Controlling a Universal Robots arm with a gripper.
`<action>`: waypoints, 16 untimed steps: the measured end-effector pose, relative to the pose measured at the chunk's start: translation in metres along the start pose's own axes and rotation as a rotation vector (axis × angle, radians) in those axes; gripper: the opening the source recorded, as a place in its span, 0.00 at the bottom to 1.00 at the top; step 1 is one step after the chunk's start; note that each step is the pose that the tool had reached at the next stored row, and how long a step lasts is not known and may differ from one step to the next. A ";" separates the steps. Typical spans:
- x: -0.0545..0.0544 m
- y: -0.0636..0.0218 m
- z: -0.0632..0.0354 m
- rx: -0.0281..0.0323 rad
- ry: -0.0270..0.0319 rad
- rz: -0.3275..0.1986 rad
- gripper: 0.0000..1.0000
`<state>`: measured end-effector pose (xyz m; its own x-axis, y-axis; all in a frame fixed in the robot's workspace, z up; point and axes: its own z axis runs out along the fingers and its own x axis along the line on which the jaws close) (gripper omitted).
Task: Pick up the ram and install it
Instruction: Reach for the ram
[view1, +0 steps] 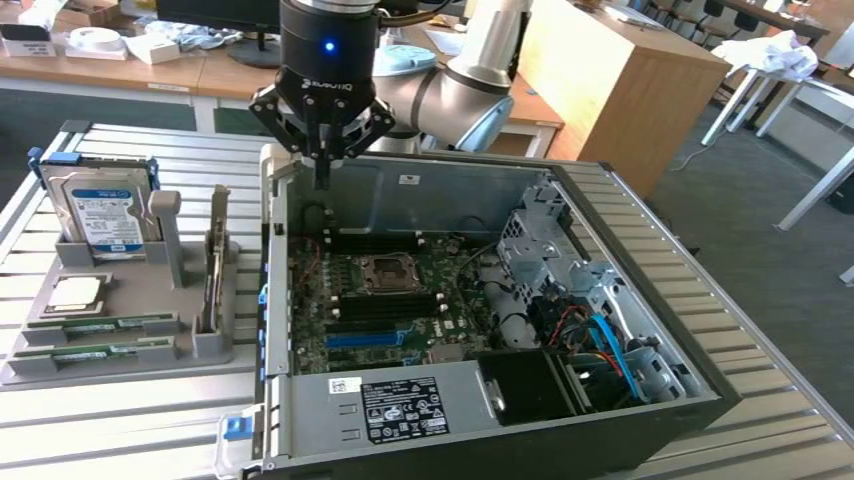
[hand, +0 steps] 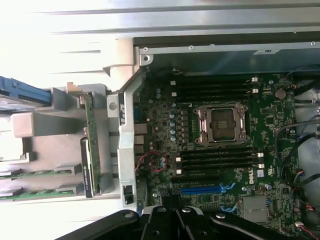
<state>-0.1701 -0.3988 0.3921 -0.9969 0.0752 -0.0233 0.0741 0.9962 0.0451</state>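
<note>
Two ram sticks (view1: 104, 325) lie flat in slots at the front of a grey holder (view1: 200, 345), at the exterior view's left; the wrist view shows them as green strips (hand: 37, 173). My gripper (view1: 324, 178) hangs over the back left corner of the open computer case (view1: 641, 400), well apart from the sticks. Its fingers are shut together with nothing between them. In the wrist view the gripper (hand: 171, 202) sits over the motherboard's edge. The black memory slots (view1: 380, 305) (hand: 220, 160) beside the empty processor socket (view1: 394, 268) (hand: 222, 122) hold no stick.
The grey holder also carries a blue-labelled hard drive (view1: 100, 215), a square silver chip (view1: 78, 293) and an upright card (view1: 214, 270). Inside the case are a drive cage (view1: 547, 240), cables (view1: 601, 335) and a power supply (view1: 387, 405). Desks stand behind.
</note>
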 end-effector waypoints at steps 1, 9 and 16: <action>0.001 -0.0001 -0.0001 0.0001 0.0000 0.000 0.10; 0.010 -0.0007 -0.0001 0.0001 0.0000 0.000 0.10; 0.018 -0.0013 0.0000 0.0000 0.0000 0.000 0.10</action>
<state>-0.1882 -0.3987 0.3916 -0.9969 0.0752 -0.0233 0.0741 0.9962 0.0451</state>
